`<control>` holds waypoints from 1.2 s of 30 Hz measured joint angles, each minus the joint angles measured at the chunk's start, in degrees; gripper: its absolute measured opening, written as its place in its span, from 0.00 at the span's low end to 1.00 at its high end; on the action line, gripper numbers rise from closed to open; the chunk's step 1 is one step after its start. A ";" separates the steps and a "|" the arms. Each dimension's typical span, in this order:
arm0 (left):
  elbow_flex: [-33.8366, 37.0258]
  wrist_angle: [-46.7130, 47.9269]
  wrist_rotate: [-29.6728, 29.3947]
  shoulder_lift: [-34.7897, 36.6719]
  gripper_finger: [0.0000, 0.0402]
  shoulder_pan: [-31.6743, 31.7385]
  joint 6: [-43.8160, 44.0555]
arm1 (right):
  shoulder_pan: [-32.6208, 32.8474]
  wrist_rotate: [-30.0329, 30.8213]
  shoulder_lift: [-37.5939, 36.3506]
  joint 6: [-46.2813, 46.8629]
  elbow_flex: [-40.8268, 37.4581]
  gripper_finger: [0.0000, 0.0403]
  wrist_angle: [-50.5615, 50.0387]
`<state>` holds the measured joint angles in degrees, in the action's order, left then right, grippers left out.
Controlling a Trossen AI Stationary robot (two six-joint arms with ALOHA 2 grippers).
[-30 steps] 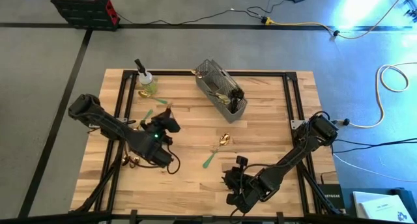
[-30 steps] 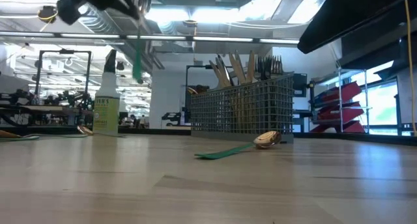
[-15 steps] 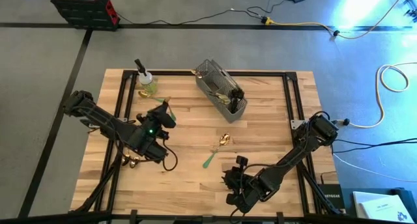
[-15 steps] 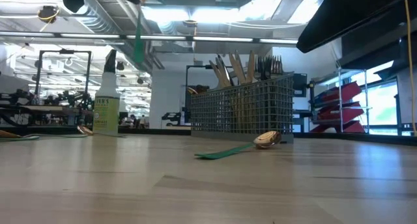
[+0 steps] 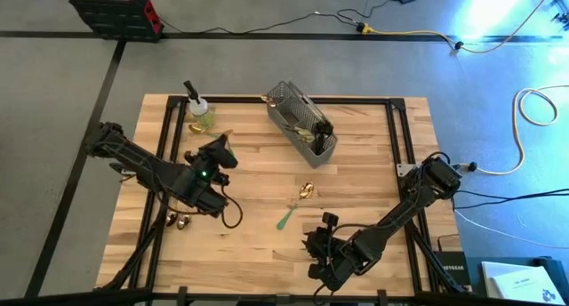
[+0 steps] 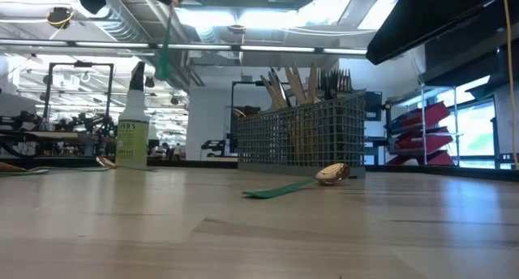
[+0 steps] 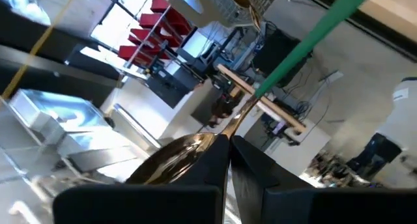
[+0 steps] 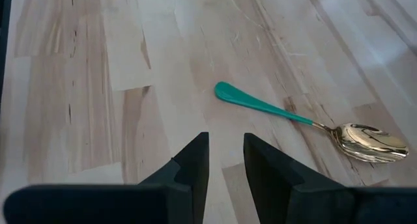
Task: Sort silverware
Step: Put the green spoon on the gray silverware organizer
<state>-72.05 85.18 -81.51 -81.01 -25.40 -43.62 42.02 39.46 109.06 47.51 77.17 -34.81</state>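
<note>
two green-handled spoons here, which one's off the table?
The green-handled spoon clamped by its gold bowl in the left gripper, held aloft. The other spoon lies flat mid-table.

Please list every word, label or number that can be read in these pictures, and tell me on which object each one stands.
Spray bottle label: there is printing, but it is too blurred to read with certainty.
Dark box at the table's edge: a pale mark, too small to read.
Paper sheet: printing, too small to read.
Nothing else carries text.
</note>
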 joint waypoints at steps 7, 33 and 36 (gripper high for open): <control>0.00 -11.31 4.34 6.87 0.00 2.11 -9.04 | -0.02 0.02 0.00 0.00 0.00 0.19 0.00; 0.02 -52.67 37.51 18.74 0.00 15.08 -28.37 | 0.00 0.42 0.00 0.00 0.00 0.19 -0.07; 0.02 -53.02 41.68 19.69 0.00 16.54 -20.65 | 0.00 3.01 0.00 0.37 0.00 0.19 -1.27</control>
<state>-72.03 32.16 -39.83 -61.32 -8.87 -64.27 42.02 42.47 109.06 47.87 77.17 -36.08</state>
